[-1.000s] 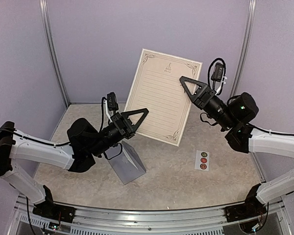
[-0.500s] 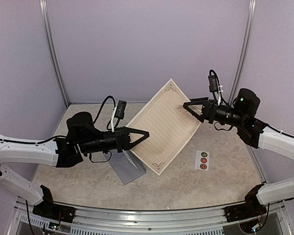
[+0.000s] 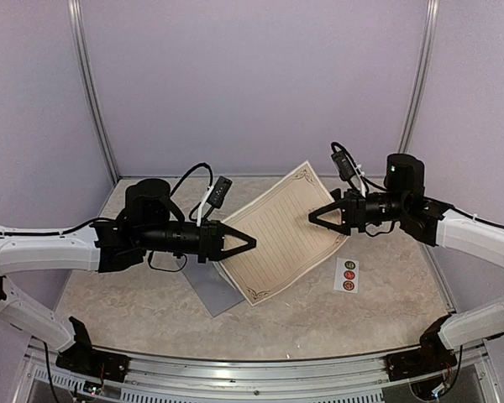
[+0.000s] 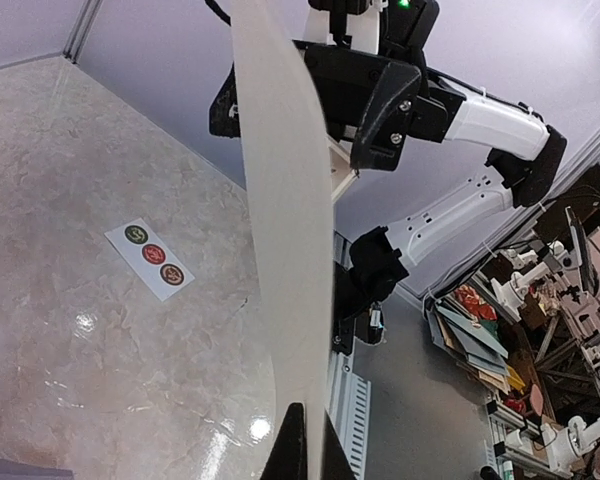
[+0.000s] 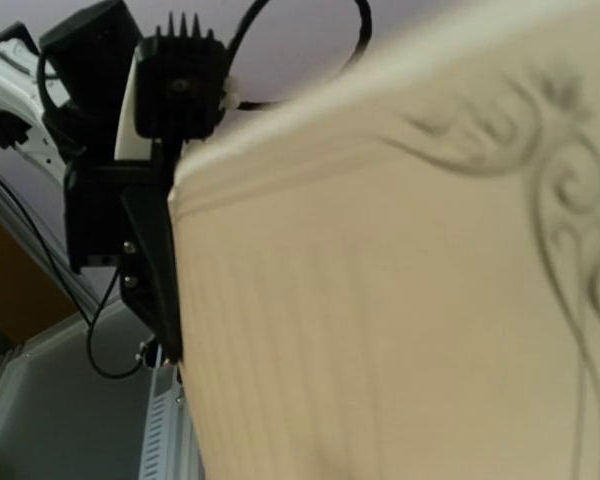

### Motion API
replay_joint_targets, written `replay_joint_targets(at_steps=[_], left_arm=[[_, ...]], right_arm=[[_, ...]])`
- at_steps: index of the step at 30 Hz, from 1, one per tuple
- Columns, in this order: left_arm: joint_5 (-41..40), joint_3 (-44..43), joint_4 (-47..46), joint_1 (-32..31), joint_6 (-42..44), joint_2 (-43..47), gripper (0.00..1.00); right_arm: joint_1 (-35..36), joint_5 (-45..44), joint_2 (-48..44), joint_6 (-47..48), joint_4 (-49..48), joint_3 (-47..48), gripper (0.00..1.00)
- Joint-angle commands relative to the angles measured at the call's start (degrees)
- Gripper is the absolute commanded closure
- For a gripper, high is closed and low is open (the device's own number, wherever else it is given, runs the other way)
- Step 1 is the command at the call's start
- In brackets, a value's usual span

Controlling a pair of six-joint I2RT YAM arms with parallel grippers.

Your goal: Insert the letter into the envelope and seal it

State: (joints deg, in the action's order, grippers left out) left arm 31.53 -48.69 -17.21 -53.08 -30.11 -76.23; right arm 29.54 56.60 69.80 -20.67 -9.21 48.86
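Letter edge-on from left wrist

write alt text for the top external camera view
The left gripper holds a cream lined letter by its edge above the table, while the right gripper sits at the opposite side. A grey envelope lies beneath, partly hidden, and a white sticker strip lies to the right.

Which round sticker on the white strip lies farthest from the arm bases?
The dark green round sticker, at the far end of the white strip; the red sticker and orange sticker lie nearer.
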Motion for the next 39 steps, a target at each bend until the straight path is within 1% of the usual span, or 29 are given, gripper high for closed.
replay_joint_targets(at_steps=[1,3,4,8,11,12,14,15,16,18,20,21,22,24,25,27,28,30,32,35,37,39], left_arm=[[3.03,-1.39,1.95,1.25,1.55,-0.06,1.00],[4.22,-1.35,2.42,1.61,1.65,-0.06,1.00],[4.33,-1.49,3.00,1.78,1.75,-0.06,1.00],[4.72,-1.55,4.08,2.14,2.25,0.16,1.00],[4.60,-1.67,5.38,2.48,3.00,0.28,1.00],[4.67,-1.61,5.50,2.66,3.03,0.29,1.00],[4.49,-1.39,4.98,2.79,2.60,0.34,1.00],[4.52,-1.18,4.36,2.83,2.21,0.32,1.00],[4.17,-0.87,3.71,2.81,1.75,0.36,0.99],[3.13,0.35,1.43,2.96,0.13,0.41,0.76],[2.77,2.96,-3.38,3.19,-2.57,0.83,0.55],[2.62,4.56,-5.95,3.23,-4.09,1.18,0.51],[2.39,6.03,-9.57,3.27,-5.49,1.43,0.49],[1.90,8.71,-14.10,3.25,-8.10,1.85,0.49],[1.63,9.76,-16.11,3.14,-9.33,1.87,0.50],[0.98,11.30,-18.94,2.91,-10.92,1.87,0.55],[0.13,11.82,-19.53,2.70,-11.33,1.87,0.57],[-1.18,12.11,-19.67,2.31,-11.25,1.80,0.57],[-2.50,12.36,-19.75,2.11,-11.12,1.62,0.51],[-3.74,12.52,-20.19,1.94,-10.94,1.15,0.49],[-4.35,12.40,-20.62,1.78,-10.94,0.64,0.52],[-5.83,12.18,-20.59,1.31,-10.69,0.10,0.58]], right_arm=[[-0.37,2.04,1.74,4.77,5.10,2.73,0.29],[-0.37,3.15,2.29,4.58,4.79,2.94,0.31],[-0.36,2.81,2.47,4.82,5.22,3.29,0.34],[-0.36,2.35,2.65,5.44,6.32,4.04,0.61],[-0.54,1.10,2.27,5.61,6.53,4.04,0.69],[-0.46,0.77,2.27,5.47,6.59,4.05,0.76],[-0.50,0.90,2.36,5.00,6.62,4.20,0.94],[-0.45,0.42,2.20,4.69,6.50,4.06,1.00],[-0.47,-0.46,2.03,4.38,6.23,3.80,1.00],[-0.51,-4.23,0.99,3.50,5.71,2.62,1.00],[-0.50,-8.08,-0.41,1.97,4.62,1.32,1.00],[-0.48,-9.66,-1.23,1.14,4.16,0.82,1.00],[-0.53,-10.93,-1.81,0.31,3.78,0.34,1.00],[-0.51,-12.15,-2.63,-0.76,3.08,-0.44,1.00],[-0.49,-12.33,-2.93,-1.15,3.00,-0.73,1.00],[-0.45,-12.62,-3.17,-1.43,3.24,-1.00,1.00],[-0.47,-13.00,-3.31,-1.54,3.46,-1.15,1.00],[-0.45,-13.52,-3.72,-1.72,3.67,-1.43,1.00],[-0.49,-13.36,-4.00,-2.18,3.55,-1.68,1.00],[-0.50,-12.50,-4.34,-2.72,3.07,-2.13,1.00],[-0.46,-12.53,-4.49,-3.23,3.05,-2.40,1.00],[-0.45,-13.26,-4.61,-4.05,3.26,-2.66,1.00]])
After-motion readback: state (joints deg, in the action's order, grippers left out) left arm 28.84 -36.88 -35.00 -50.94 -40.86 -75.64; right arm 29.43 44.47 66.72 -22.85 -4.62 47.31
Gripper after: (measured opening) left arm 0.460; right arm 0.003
